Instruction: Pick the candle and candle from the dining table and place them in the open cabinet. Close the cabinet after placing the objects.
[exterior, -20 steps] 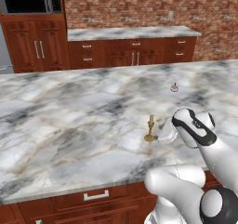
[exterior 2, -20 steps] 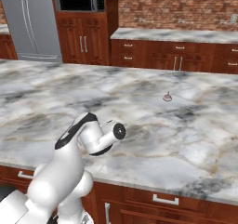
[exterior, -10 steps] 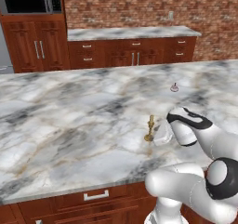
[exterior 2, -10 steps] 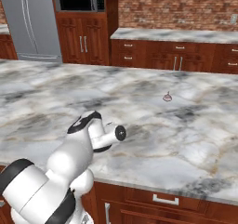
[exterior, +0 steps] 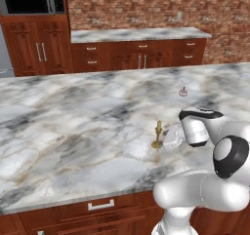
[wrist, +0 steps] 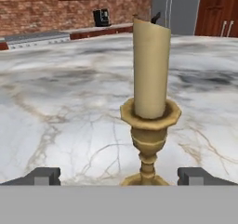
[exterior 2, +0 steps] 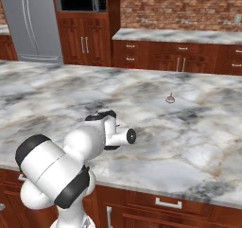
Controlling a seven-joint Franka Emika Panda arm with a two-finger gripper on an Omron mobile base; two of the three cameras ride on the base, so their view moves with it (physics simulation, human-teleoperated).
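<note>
The brass candlestick (exterior: 157, 134) stands upright on the marble worktop (exterior: 73, 127), near the robot's front edge, with a cream candle and a dark wick on top (clearest in the hand view, where the candlestick (wrist: 149, 121) rises in the middle of the picture). The pincer (wrist: 120, 176) is open wide: its two dark fingertips (wrist: 42, 175) stand apart at either side of the candlestick's base, with clear worktop between each tip and the brass, so nothing is gripped. From the left base view the pincer (exterior: 171, 137) sits low, just beside the candlestick on its right, the hand pointing sideways along the worktop.

The second candle (exterior: 183, 91), a small roundish one, sits farther back on the same worktop, well apart from the first; the right base view shows it (exterior 2: 170, 99) beyond the arm. Behind the worktop, a tall reddish-brown cabinet (exterior: 41, 51) with long silver handles stands against the brick wall, doors shut as far as I can tell.
</note>
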